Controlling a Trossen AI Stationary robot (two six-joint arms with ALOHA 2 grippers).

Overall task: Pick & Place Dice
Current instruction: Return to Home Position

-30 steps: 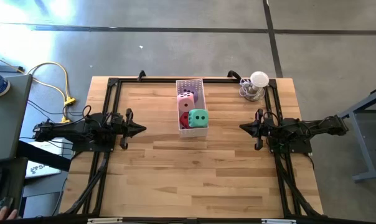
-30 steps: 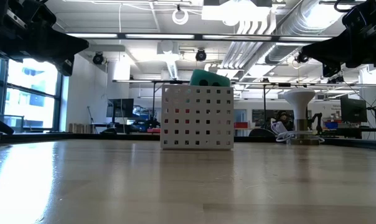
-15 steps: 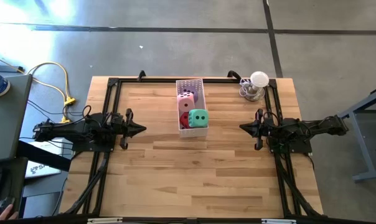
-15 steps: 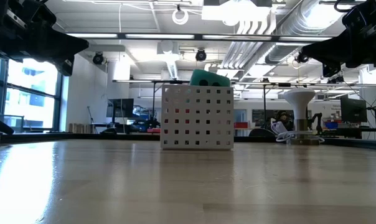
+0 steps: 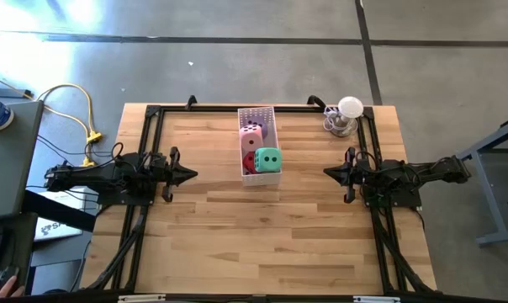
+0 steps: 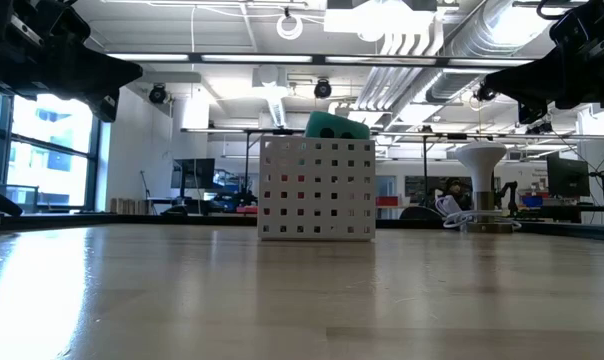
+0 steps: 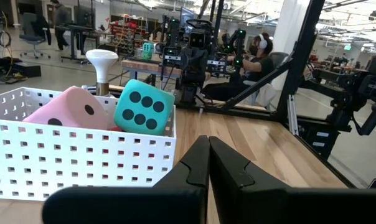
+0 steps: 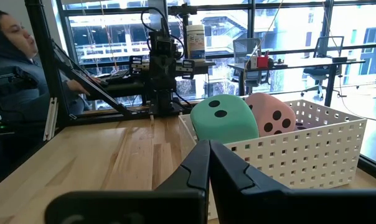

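Observation:
A white perforated tray (image 5: 270, 178) stands at the table's far middle and holds the dice. The green die (image 5: 268, 159) sits on top at the tray's near end, tilted, over the red die (image 5: 249, 162). Behind them lie the pink die (image 5: 251, 136) and a sliver of the purple die (image 5: 259, 127). The green die (image 7: 143, 106) and pink die (image 7: 68, 109) show above the rim in both wrist views. My left gripper (image 5: 192, 175) hovers shut left of the tray. My right gripper (image 5: 328, 172) hovers shut right of it.
A white knob-shaped object on a metal base (image 5: 345, 117) stands at the table's far right corner. Black frame rails (image 5: 145, 135) run along the table's left, right and far edges. Bare wood lies across the near half. A seated person shows beyond the table in the wrist views.

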